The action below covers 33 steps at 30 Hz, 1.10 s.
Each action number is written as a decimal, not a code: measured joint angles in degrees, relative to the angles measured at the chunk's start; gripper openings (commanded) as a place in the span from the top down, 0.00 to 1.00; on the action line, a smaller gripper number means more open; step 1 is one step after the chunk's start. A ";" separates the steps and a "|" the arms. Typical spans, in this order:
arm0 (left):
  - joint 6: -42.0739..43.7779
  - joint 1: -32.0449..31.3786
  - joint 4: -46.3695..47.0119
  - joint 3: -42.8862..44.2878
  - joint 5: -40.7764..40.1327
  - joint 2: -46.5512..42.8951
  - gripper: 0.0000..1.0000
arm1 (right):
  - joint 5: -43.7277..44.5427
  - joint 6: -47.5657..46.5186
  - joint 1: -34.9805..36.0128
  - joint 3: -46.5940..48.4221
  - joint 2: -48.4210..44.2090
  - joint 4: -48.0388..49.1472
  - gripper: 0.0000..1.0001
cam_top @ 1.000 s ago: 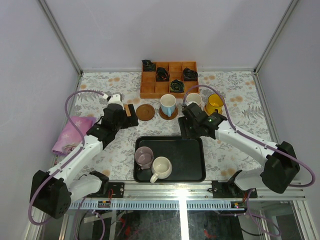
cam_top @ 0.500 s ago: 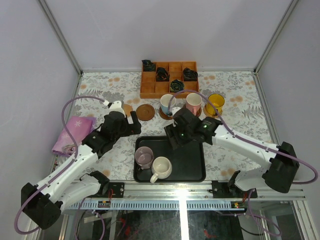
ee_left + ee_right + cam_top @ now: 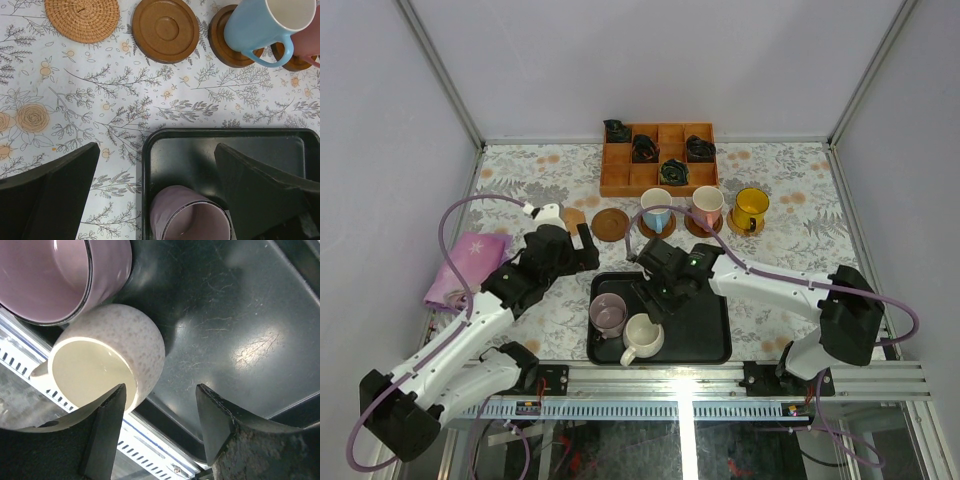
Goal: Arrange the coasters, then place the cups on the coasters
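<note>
In a row at the back lie a tan woven coaster (image 3: pixel 82 17) and a bare dark brown coaster (image 3: pixel 611 224) (image 3: pixel 165 29). Right of them, each on a coaster, stand the blue cup (image 3: pixel 656 209) (image 3: pixel 267 22), the pink cup (image 3: pixel 707 207) and the yellow cup (image 3: pixel 751 208). In the black tray (image 3: pixel 705 330) stand the mauve cup (image 3: pixel 608 313) (image 3: pixel 190 217) and the white cup (image 3: pixel 642 338) (image 3: pixel 125 340). My left gripper (image 3: pixel 586 242) (image 3: pixel 156 147) hangs open over the table just behind the tray's back left corner. My right gripper (image 3: pixel 654 300) (image 3: pixel 160 390) is open, one finger beside the white cup's rim.
An orange wooden box (image 3: pixel 658 158) of compartments with dark bundles stands behind the cups. A pink cloth (image 3: pixel 465 265) lies at the left, under the left arm. The metal rail (image 3: pixel 680 380) runs just past the tray's near edge.
My right gripper has swung from beside the pink cup down and left over the tray to the white cup. My left gripper has drawn back from the coasters toward the tray and opened a little wider.
</note>
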 measured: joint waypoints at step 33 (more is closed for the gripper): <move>9.44 -0.11 5.31 0.02 10.82 7.48 0.00 | 19.87 11.93 -2.91 2.32 5.11 -10.91 0.80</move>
